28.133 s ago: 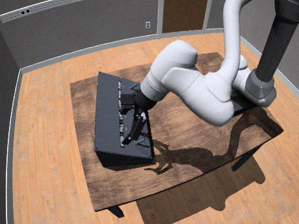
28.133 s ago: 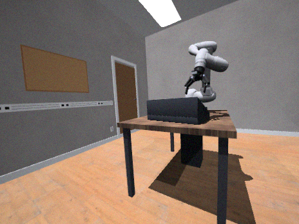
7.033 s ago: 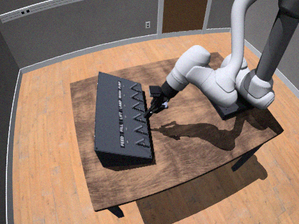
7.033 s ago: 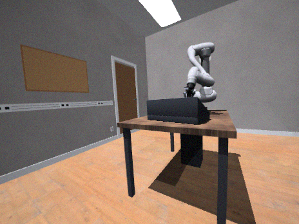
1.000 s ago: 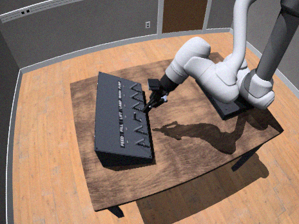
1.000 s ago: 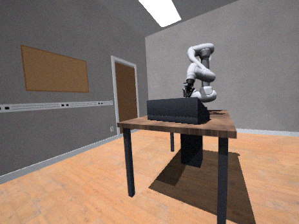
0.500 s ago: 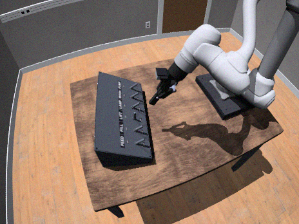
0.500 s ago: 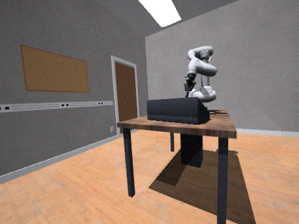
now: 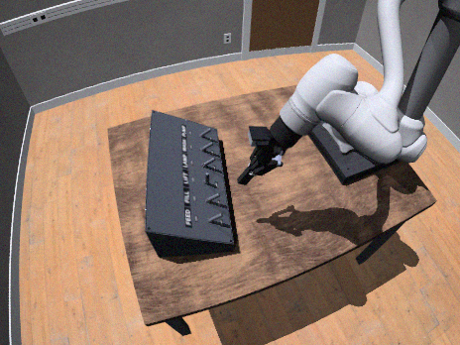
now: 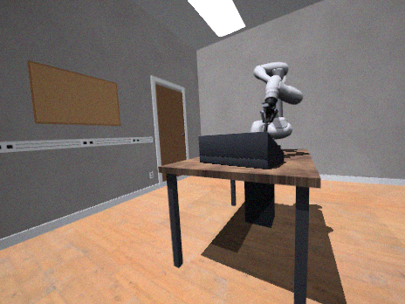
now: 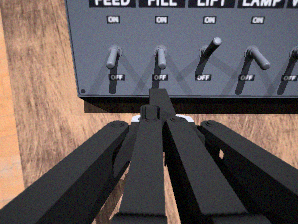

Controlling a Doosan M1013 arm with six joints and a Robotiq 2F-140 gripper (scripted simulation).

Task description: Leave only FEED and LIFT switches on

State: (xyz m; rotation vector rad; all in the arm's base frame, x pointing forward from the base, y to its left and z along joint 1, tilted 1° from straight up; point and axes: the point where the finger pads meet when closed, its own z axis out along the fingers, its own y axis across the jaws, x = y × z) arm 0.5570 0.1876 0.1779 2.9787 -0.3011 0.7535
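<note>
Black two-fingered hand closed, gripping nothing, near the dark grey slanted console; grey metal LIFT toggle tilted up on it.

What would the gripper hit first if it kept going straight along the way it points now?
Likely the console's lower front edge just under the FILL switch; the shut gripper aims there, though depth is unclear.
</note>
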